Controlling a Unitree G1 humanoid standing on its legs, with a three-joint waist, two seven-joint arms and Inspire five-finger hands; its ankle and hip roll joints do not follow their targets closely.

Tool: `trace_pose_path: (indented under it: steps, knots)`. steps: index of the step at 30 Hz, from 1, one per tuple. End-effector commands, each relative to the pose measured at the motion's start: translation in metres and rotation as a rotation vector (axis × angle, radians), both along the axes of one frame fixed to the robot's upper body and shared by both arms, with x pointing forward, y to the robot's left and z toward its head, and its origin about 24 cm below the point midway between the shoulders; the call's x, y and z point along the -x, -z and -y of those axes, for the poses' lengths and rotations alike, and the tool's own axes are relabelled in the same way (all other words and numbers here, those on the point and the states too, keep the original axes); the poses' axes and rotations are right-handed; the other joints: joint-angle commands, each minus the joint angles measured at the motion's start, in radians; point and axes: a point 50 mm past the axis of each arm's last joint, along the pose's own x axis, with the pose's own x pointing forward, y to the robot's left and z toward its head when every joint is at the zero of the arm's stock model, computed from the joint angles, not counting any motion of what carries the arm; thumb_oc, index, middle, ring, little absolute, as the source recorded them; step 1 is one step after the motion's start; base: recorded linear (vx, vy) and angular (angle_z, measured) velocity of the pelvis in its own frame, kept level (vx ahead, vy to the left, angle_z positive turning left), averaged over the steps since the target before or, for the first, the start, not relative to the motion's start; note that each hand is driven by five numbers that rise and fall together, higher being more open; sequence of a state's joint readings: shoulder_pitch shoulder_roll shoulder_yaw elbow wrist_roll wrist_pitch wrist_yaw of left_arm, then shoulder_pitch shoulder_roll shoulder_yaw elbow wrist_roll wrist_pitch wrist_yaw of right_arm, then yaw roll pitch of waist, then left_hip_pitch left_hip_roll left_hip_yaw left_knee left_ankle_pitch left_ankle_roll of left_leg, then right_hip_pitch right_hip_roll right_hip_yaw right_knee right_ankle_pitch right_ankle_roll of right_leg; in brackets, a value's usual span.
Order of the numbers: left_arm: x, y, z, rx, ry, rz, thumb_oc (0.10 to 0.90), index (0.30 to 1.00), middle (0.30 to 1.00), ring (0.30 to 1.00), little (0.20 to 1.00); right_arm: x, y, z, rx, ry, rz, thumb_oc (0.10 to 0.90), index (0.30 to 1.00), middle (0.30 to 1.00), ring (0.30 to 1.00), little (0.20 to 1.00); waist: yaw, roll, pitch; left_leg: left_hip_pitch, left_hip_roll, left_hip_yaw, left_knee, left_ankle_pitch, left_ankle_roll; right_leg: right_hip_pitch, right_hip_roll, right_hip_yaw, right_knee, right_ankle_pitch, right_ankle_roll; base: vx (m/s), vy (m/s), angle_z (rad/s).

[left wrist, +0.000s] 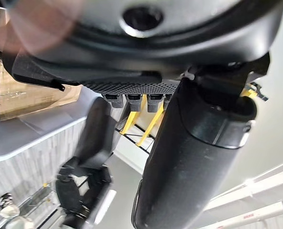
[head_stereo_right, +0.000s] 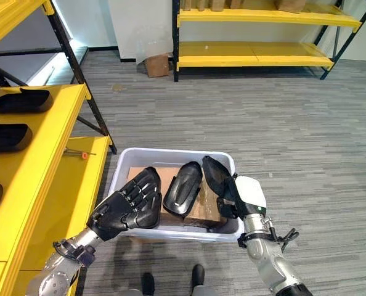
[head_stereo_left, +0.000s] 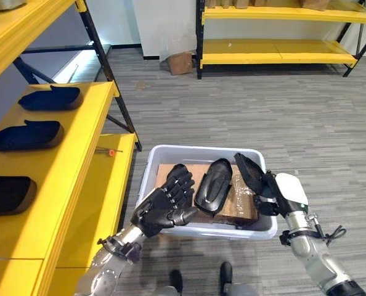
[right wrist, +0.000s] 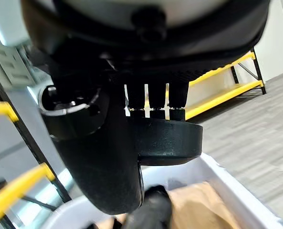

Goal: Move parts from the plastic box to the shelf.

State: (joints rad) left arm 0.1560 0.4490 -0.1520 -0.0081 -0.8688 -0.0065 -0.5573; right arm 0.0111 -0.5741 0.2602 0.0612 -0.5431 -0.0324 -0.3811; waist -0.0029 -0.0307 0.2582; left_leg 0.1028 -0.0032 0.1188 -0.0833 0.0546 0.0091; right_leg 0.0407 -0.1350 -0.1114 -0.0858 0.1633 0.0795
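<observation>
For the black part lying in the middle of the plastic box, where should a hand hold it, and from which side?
Probably across its narrow middle, from above. The black part lies lengthwise on cardboard in the plastic box, its top uncovered and its long sides free. The left hand hovers open beside it.

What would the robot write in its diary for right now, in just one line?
stage: picking from plastic box | right hand: gripping black part | left hand: open over box | second part: in box | three parts on shelf

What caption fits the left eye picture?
Right hand holds a black part over the plastic box; left hand waits open beside another.
</observation>
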Motion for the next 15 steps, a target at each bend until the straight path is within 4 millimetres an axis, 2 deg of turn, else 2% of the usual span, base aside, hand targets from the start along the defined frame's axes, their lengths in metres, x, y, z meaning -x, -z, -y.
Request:
trace_pose_path:
  steps: [1,4,5,8,9,11,12,15]
  knots:
    - [-0.008,-0.026,-0.006,0.019,-0.014,0.185,0.9,1.0,1.0,1.0,1.0,-0.023,-0.066,-0.008,-0.035,-0.096,0.325,0.4,0.3,0.3,0.3,0.3,0.007,0.01,-0.094,0.02,0.001,0.025,0.03,-0.115,0.033,0.014,-0.039,0.015,0.151,-0.127,0.102,-0.08,0.007,-0.16]
    - [-0.009,-0.026,-0.01,0.003,-0.035,0.182,0.9,1.0,1.0,1.0,1.0,-0.021,-0.073,-0.016,-0.039,-0.141,0.364,0.4,0.3,0.3,0.3,0.3,0.005,0.016,-0.099,0.006,-0.006,0.018,0.049,-0.123,0.051,-0.008,-0.004,0.035,0.234,-0.163,0.081,-0.07,0.002,-0.01]
    - [-0.012,-0.027,-0.007,0.009,-0.038,0.183,0.9,1.0,1.0,1.0,1.0,-0.017,-0.077,-0.018,-0.037,-0.159,0.381,0.4,0.3,0.3,0.3,0.3,-0.006,0.018,-0.106,0.001,-0.019,-0.02,0.052,-0.125,0.061,-0.013,0.043,0.079,0.267,-0.193,0.056,-0.04,-0.013,0.2]
    - [-0.017,-0.03,-0.003,0.015,-0.037,0.167,0.9,1.0,1.0,1.0,1.0,-0.012,-0.087,-0.022,-0.031,-0.2,0.428,0.4,0.3,0.3,0.3,0.3,-0.015,0.019,-0.119,-0.012,-0.041,-0.103,0.055,-0.123,0.062,-0.002,0.124,0.134,0.265,-0.261,0.003,-0.04,-0.08,0.72]
    - [-0.018,-0.025,-0.004,-0.066,-0.062,0.13,0.9,1.0,1.0,1.0,1.0,-0.011,-0.091,-0.023,-0.032,-0.225,0.448,0.4,0.3,0.3,0.3,0.3,-0.011,0.02,-0.121,-0.025,-0.044,-0.137,0.058,-0.11,0.055,-0.001,0.138,0.14,0.25,-0.26,-0.01,-0.07,-0.179,0.98]
    - [-0.014,-0.021,-0.005,-0.089,-0.051,0.12,0.9,1.0,1.0,1.0,1.0,-0.01,-0.101,-0.025,-0.047,-0.256,0.469,0.4,0.3,0.3,0.3,0.3,-0.001,0.019,-0.122,-0.026,-0.043,-0.174,0.048,-0.098,0.044,0.01,0.152,0.146,0.219,-0.257,-0.023,-0.06,-0.2,0.77]
    - [-0.004,-0.02,-0.011,-0.076,-0.084,0.105,0.9,1.0,1.0,1.0,1.0,-0.007,-0.108,-0.031,-0.051,-0.319,0.486,0.4,0.3,0.3,0.3,0.3,0.02,0.025,-0.12,-0.039,-0.041,-0.211,0.035,-0.072,0.025,0.023,0.157,0.143,0.17,-0.239,-0.03,-0.05,-0.161,0.36]
    - [-0.001,-0.02,-0.012,-0.073,-0.099,0.104,0.9,1.0,1.0,1.0,1.0,-0.005,-0.112,-0.034,-0.062,-0.35,0.5,0.4,0.3,0.3,0.3,0.3,0.03,0.028,-0.116,-0.056,-0.041,-0.229,0.038,-0.065,0.018,0.019,0.158,0.137,0.161,-0.239,-0.034,-0.07,-0.094,0.16]
